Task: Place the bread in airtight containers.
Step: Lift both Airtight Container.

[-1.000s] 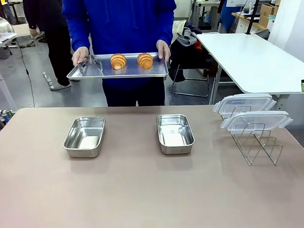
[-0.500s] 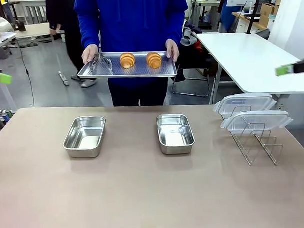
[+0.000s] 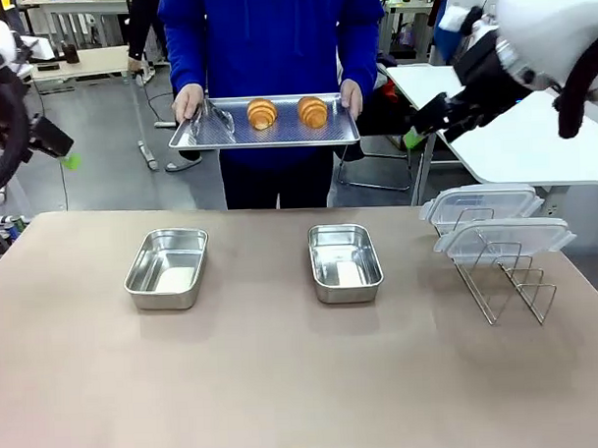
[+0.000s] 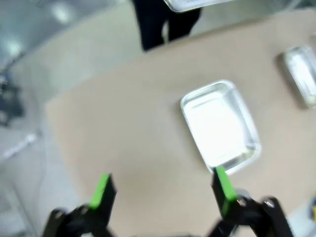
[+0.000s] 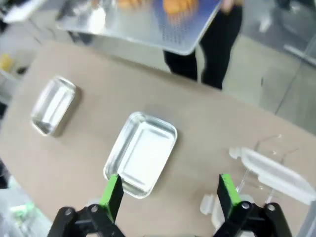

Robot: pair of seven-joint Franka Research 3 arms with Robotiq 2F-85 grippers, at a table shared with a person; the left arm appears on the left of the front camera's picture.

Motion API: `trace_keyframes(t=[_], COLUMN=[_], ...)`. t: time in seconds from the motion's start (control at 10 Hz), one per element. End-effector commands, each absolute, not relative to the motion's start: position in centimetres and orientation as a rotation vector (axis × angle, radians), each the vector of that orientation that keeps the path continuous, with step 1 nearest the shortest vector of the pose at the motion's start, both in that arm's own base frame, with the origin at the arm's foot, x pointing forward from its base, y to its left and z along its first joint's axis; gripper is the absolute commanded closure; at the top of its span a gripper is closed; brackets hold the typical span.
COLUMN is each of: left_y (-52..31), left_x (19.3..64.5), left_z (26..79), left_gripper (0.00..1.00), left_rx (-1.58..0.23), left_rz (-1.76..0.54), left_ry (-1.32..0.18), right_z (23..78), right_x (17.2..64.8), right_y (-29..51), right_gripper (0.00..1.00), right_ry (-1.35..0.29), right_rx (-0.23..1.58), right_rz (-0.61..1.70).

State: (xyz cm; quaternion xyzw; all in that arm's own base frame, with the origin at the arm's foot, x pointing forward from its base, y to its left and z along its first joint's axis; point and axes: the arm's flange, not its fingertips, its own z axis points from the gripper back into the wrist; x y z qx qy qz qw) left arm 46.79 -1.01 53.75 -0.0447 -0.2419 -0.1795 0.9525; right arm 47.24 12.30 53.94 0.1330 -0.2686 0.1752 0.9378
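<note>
Front view, left gripper [image 3: 69, 159], right gripper [image 3: 412, 137] raised high above table [image 3: 285, 392]

right arm [image 3: 552, 19]: white | right gripper [image 5: 170, 187]: black, green pads [image 5: 112, 191] | person [image 3: 273, 28]: blue top

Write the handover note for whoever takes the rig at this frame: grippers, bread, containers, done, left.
Left gripper: open, empty, raised at the left side of the table.
Right gripper: open, empty, raised, looking down at the right pan.
Both croissants lie on the perforated tray held by the person at the far side.
Right pan and left pan are empty; two clear lids rest on the wire rack.
Done: nothing. Left: a croissant into each pan, then lids on.
</note>
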Motion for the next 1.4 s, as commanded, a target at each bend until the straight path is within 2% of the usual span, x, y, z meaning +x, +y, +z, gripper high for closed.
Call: trace_keyframes(t=[0.0,0.1,0.2,0.3,0.6,0.7,0.9,1.3], left_y=[-3.3,-4.0,-4.6,-2.9,-2.9,-3.5,-5.6,-7.8], left_x=[48.9,49.5,49.6,48.7,48.7,49.2,51.1,51.9], left_z=[54.1,53.0,52.3,52.4,52.4,52.2,49.5,44.7], left_gripper=[0.00,0.00,0.00,0.00,0.00,0.00,0.00,0.00], left_rx=[-0.071,-0.070,-0.112,-0.047,-0.047,-0.066,-0.070,-0.072], left_rz=[-0.260,-0.239,-0.274,-0.261,-0.261,-0.251,-0.254,-0.177], left_ry=[-0.389,-0.357,-0.344,-0.401,-0.401,-0.380,-0.297,-0.228], right_z=[54.4,53.5,53.4,52.0,52.0,52.2,50.0,45.0], right_x=[49.2,49.6,50.2,48.4,48.4,49.0,50.8,52.8], right_y=[14.2,14.9,14.5,14.1,14.1,14.3,18.0,21.6], right_gripper=[0.00,0.00,0.00,0.00,0.00,0.00,0.00,0.00], right_ry=[-0.369,-0.332,-0.371,-0.398,-0.398,-0.370,-0.273,-0.161], right_rx=[0.231,0.208,0.282,0.187,0.187,0.209,0.163,0.129], right_rz=[0.270,0.255,0.277,0.272,0.272,0.272,0.123,0.037])
